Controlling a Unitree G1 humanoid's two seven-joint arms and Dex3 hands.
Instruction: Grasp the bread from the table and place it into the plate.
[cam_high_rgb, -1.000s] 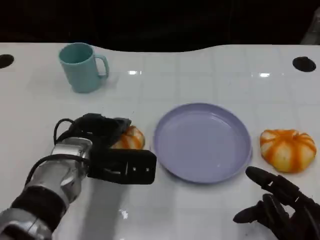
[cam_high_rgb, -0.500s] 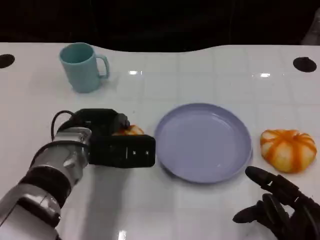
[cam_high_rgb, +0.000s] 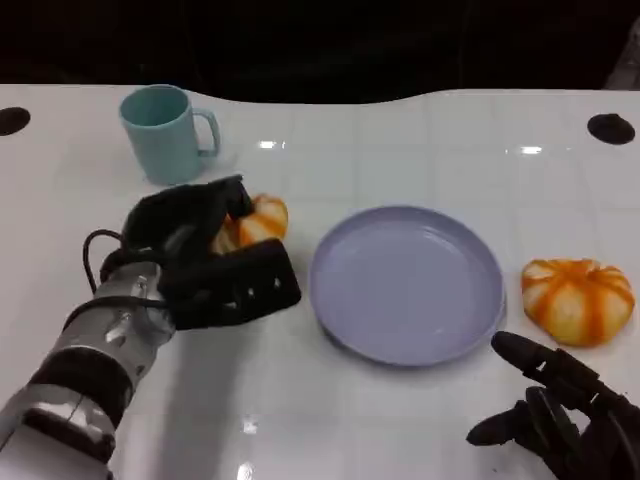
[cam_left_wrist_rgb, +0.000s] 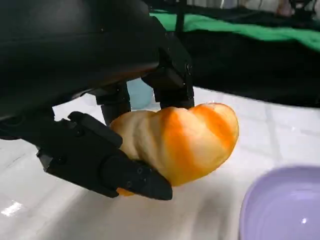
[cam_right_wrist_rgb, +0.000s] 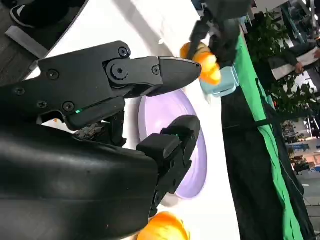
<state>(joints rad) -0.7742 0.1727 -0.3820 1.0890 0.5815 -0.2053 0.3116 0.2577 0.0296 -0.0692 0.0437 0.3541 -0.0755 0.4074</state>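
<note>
Ridged orange-and-cream bread (cam_high_rgb: 250, 222), pinched in left hand (cam_high_rgb: 200, 262) fingers (cam_left_wrist_rgb: 100, 160) at plate's (cam_high_rgb: 405, 285) nine o'clock; smooth lilac plate on glossy white tiled surface (cam_high_rgb: 400, 150); right hand (cam_high_rgb: 560, 410) fingers spread, holding nothing.

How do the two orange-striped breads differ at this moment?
The left bread is gripped in the left hand beside the plate; the right bread lies untouched on the table on the plate's other side. The left bread is partly hidden by fingers; the right bread shows whole. Both are rounded, with orange and pale stripes.
</note>
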